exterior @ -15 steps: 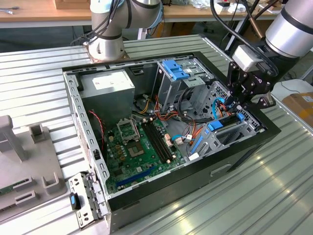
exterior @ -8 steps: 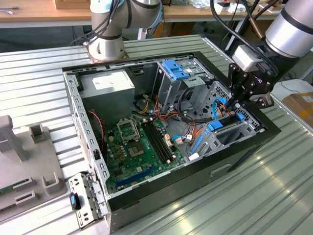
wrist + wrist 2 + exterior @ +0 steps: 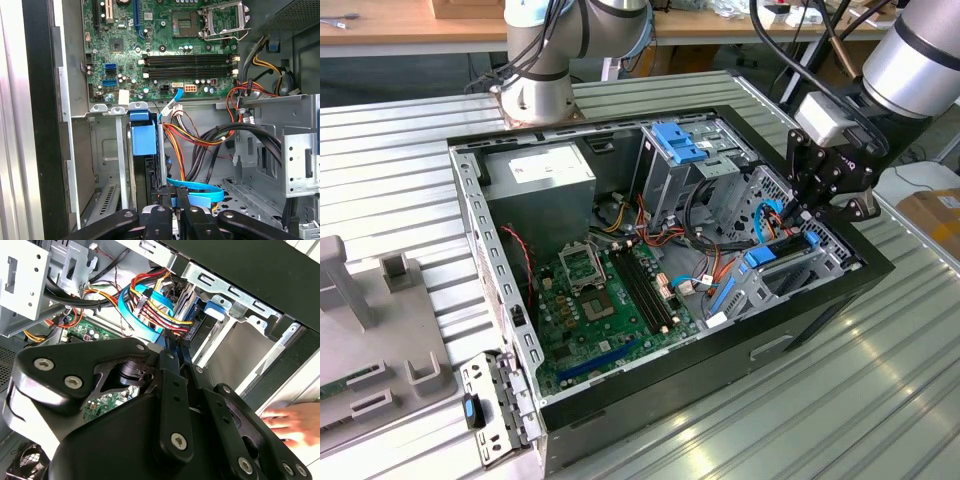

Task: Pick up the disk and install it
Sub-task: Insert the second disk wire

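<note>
The gripper (image 3: 817, 212) hangs inside the open computer case (image 3: 820, 300), at its edge on the exterior view's right, fingers (image 3: 172, 200) shut near the disk (image 3: 145, 137). The disk stands on edge in the drive bay (image 3: 790, 270), hemmed by the bay's metal walls on one side and cables (image 3: 200, 145) on the other. A hand (image 3: 295, 422) rests just outside the case.

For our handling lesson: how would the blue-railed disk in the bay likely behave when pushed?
The disk looks rigid, so it probably slides rather than bends. Standing on edge between the metal bay walls, it likely won't tip. Its plastic rails may flex.
</note>
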### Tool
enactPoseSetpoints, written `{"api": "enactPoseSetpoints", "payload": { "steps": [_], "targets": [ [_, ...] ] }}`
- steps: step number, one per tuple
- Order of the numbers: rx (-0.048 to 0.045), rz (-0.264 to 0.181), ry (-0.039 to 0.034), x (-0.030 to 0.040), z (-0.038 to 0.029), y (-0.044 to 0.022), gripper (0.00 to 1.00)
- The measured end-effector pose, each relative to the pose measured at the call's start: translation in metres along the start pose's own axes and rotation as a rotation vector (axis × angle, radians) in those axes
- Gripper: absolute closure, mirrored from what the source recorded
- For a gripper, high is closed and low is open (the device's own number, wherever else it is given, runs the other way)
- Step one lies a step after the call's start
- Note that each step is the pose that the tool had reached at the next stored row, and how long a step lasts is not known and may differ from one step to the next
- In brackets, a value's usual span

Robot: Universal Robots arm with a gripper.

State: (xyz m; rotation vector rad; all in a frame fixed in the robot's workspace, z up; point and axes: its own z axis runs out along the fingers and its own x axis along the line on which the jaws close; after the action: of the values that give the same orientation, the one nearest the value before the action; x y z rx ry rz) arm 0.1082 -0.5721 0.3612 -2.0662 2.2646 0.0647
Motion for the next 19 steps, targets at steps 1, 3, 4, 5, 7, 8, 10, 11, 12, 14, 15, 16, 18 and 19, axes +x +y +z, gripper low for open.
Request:
{"api": "enactPoseSetpoints", "payload": {
  "steps": [1,3,4,5,7,8,10,11,12,14,15,16,18,19],
  "targets": [
    [0.0021,-0.004,-0.0014,0.0003,-0.0001,0.0012,0.84],
    [0.0058,-0.014,-0.0053,0.0018,-0.0003,0.0037,0.84],
    [0.0058,-0.014,-0.0052,0.0018,-0.0003,0.0037,0.84],
    [0.0058,-0.014,-0.0051,0.0019,-0.0003,0.0037,0.84],
    [0.0038,-0.037,-0.0058,0.0019,-0.0003,0.0038,0.84],
    [0.0026,-0.050,-0.0062,0.0019,-0.0003,0.0038,0.84],
    [-0.0002,-0.083,-0.0070,0.0020,-0.0002,0.0038,0.84],
    [-0.0018,-0.101,-0.0075,0.0026,-0.0001,0.0037,0.84],
    [-0.0021,-0.104,-0.0076,0.0034,-0.0002,0.0036,0.84],
    [-0.0023,-0.106,-0.0074,0.0065,-0.0005,0.0033,0.84],
    [-0.0023,-0.106,-0.0075,0.0067,-0.0005,0.0033,0.84],
    [-0.0022,-0.106,-0.0076,0.0067,-0.0005,0.0033,0.84],
    [-0.0025,-0.109,-0.0086,0.0070,-0.0005,0.0035,0.84],
    [-0.0025,-0.115,-0.0107,0.0075,-0.0005,0.0038,0.84]
  ]
}}
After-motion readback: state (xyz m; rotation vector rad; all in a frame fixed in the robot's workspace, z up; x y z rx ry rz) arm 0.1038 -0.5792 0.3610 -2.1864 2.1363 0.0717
